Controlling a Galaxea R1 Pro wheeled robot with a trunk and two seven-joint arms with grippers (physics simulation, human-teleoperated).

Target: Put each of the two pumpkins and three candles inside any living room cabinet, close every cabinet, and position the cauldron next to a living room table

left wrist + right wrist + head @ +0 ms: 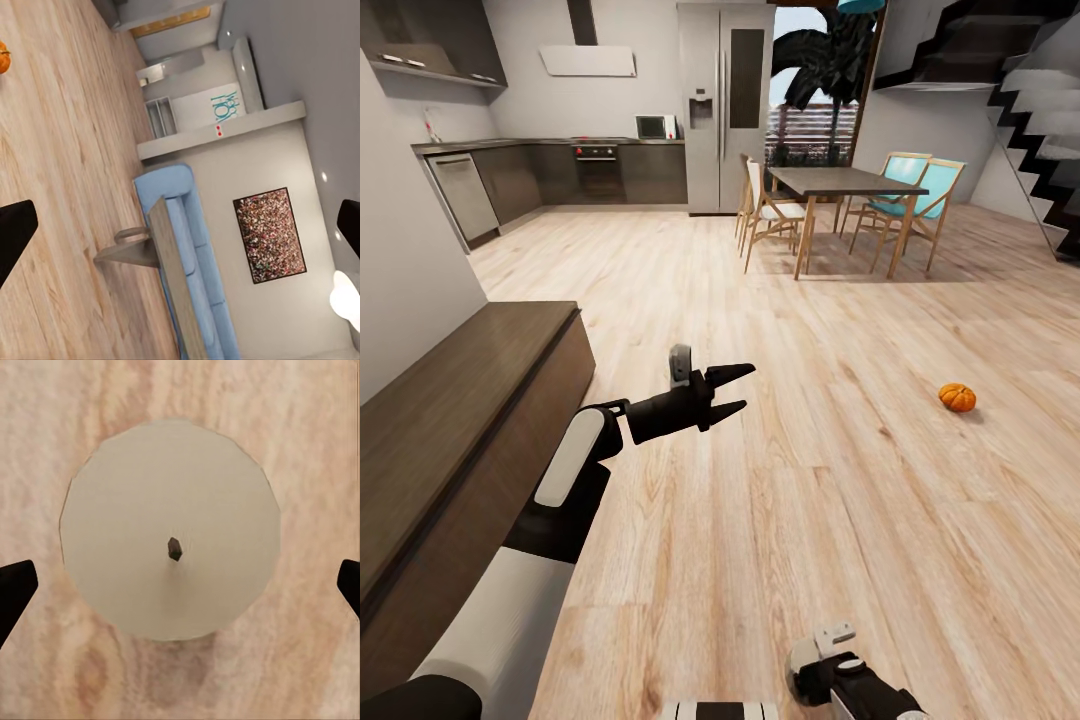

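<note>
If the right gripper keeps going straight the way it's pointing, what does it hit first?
Most likely the candle: it stands on the wooden floor directly ahead, seen from above, centred between the open right gripper fingertips. How far off it is I cannot tell.

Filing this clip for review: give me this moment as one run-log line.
left gripper: open, empty, raised over floor | right gripper: open, directly above candle standing on floor | pumpkin: on floor, untouched | cabinet: at robot's left

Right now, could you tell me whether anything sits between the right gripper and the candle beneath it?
Nothing visible does: the candle stands on bare floor, centred between the open right gripper fingertips.
</note>
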